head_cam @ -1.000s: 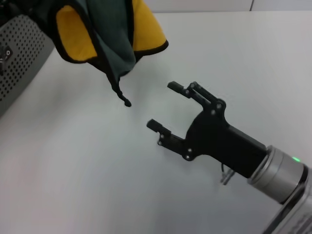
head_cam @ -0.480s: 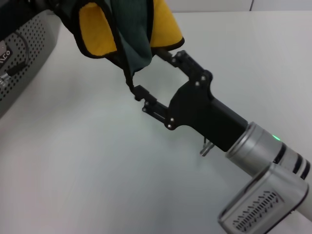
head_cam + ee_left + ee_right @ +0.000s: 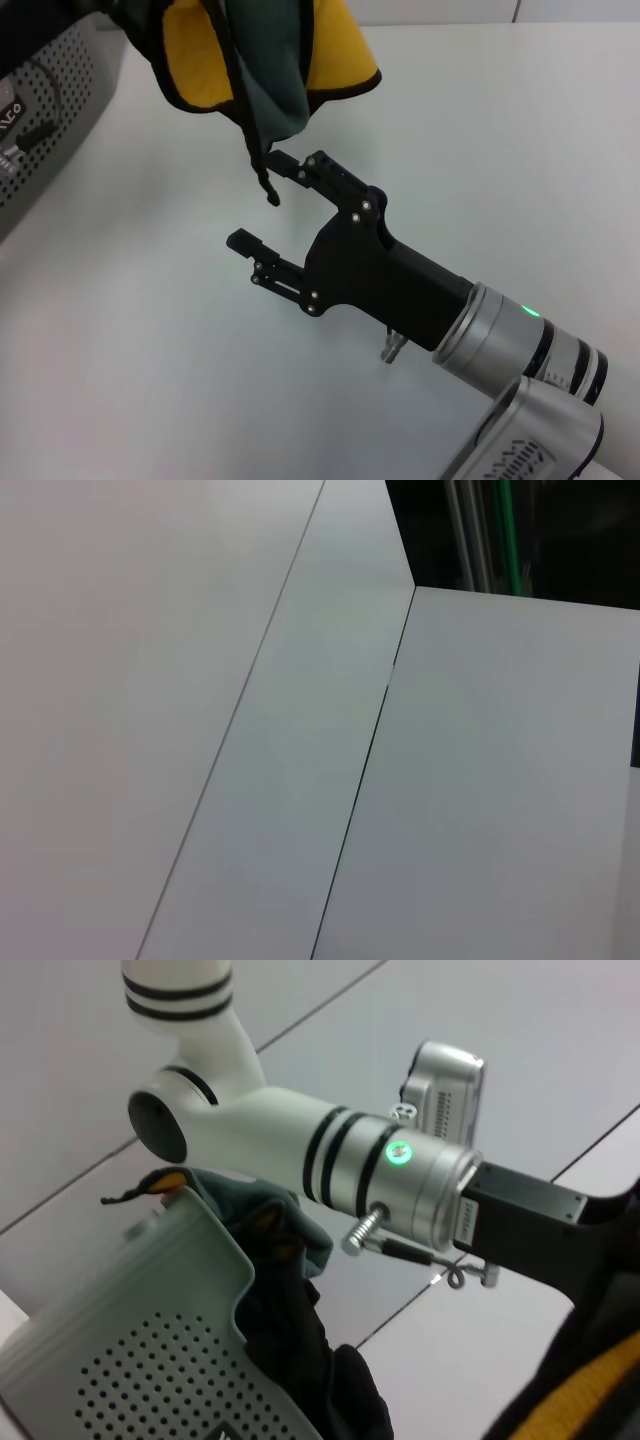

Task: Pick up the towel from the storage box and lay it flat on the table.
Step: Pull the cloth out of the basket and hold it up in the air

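Towel status: the soft yellow-and-dark-green cloth with black trim point(image 3: 265, 60) hung bunched in the air above the plain white desk point(image 3: 500, 150), clear of the grey perforated plastic storage box point(image 3: 45, 110); pick-up was judged complete, spreading flat remained. The left gripper point(image 3: 520, 1225) gripped the cloth's upper part. The right gripper point(image 3: 262, 200) waited just below the dangling corner, jaws apart. More dark cloth point(image 3: 300, 1350) lay over the box wall.

Yellow-and-green towel point(image 3: 262, 60), grey hole-dotted storage box point(image 3: 50, 110), white table point(image 3: 130, 340)
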Tool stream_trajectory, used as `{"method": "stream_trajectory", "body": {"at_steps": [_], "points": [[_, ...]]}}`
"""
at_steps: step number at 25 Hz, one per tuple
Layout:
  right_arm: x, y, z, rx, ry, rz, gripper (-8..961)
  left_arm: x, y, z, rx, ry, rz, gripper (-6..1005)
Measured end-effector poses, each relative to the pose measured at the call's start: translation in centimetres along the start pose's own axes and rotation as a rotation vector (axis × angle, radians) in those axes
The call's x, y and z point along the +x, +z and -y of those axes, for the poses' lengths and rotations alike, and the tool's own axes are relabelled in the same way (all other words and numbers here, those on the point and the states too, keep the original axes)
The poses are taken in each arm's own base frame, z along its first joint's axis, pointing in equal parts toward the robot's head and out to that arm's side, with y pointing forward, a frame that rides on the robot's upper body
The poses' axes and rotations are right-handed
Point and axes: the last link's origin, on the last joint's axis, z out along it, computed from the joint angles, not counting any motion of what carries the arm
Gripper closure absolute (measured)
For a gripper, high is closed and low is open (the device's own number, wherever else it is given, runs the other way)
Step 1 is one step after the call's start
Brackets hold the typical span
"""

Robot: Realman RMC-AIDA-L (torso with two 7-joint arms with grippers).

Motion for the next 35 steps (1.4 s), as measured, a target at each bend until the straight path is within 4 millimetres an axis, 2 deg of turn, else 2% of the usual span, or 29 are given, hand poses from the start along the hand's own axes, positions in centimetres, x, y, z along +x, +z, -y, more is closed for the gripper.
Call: {"method": "stream_trajectory", "body": {"at_steps": [9, 17, 22, 28, 35], "points": [[0.7, 0.3, 1.0, 0.034, -0.015, -0.024, 234, -0.4, 0.6, -0.2, -0.025, -0.009, 0.0, 975], [1.7, 0.5, 2.2, 0.097, -0.097, -0.087, 250, -0.7, 1.0, -0.3, -0.035, -0.021, 0.004, 975], [1.7, 0.1, 2.3, 0.121, -0.117, -0.11, 259, -0.6, 0.8, -0.2, -0.026, -0.022, -0.002, 975], [1.1, -1.2, 2.6, 0.195, -0.129, -0.11, 416, -0.7, 0.8, -0.3, -0.022, -0.028, -0.009, 975], [1.0, -1.4, 2.9, 0.22, -0.143, -0.105, 475, -0.9, 0.8, -0.4, -0.026, -0.033, 0.0, 976]]}}
